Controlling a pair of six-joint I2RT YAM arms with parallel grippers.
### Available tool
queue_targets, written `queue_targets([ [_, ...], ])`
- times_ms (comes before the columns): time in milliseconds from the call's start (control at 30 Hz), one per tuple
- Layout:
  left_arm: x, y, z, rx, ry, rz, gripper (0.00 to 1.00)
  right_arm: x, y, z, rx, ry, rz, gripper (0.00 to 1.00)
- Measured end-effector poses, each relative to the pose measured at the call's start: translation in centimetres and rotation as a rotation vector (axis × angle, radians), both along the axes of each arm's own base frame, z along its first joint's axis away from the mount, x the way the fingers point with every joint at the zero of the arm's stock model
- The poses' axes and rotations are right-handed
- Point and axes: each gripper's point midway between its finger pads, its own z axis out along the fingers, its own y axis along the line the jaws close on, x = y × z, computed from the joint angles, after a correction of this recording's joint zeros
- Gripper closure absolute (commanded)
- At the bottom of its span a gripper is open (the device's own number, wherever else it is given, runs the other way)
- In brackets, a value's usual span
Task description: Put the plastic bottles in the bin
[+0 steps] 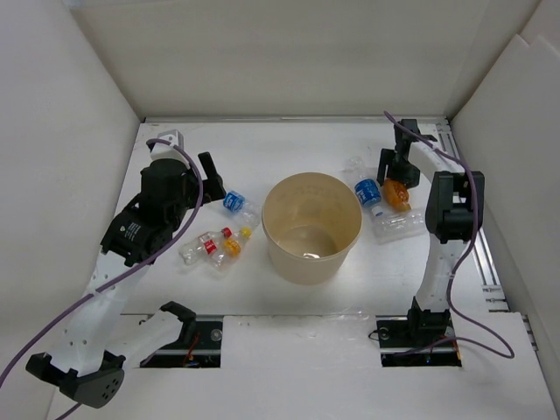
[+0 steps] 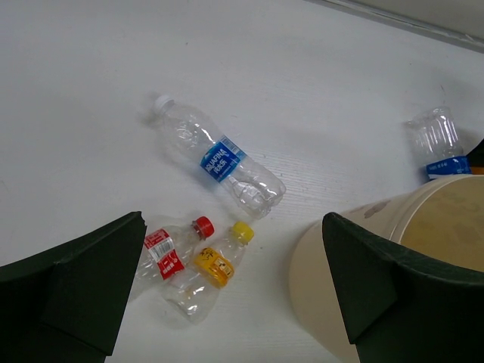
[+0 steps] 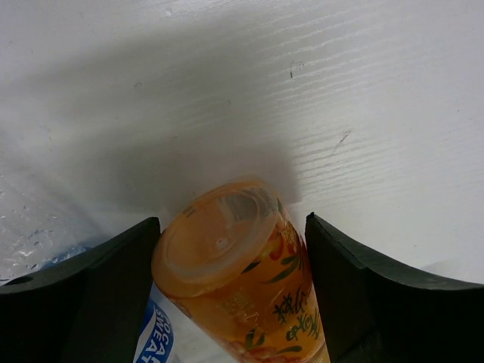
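Observation:
The beige bin stands mid-table and shows at the right of the left wrist view. Left of it lie a blue-labelled bottle, a red-labelled bottle and a yellow-labelled bottle. My left gripper hangs open and empty above them. Right of the bin lie a blue-labelled bottle, an orange bottle and an unlabelled clear bottle. My right gripper holds the orange bottle between its fingers, low over the table.
White walls enclose the table on the left, back and right. A metal rail runs along the right edge. The orange bottle rests against the blue-labelled one.

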Motion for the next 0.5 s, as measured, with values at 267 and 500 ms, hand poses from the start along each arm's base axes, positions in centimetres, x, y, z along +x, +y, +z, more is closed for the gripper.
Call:
queue_targets([
  [267, 0.3, -0.2, -0.4, 0.008, 0.015, 0.0, 0.0, -1.3, -0.1, -0.5, 0.003, 0.036, -0.017, 0.0],
  [500, 0.7, -0.3, -1.0, 0.018, 0.035, 0.0, 0.0, -2.4, -0.1, -0.6, 0.004, 0.053, -0.026, 0.09],
])
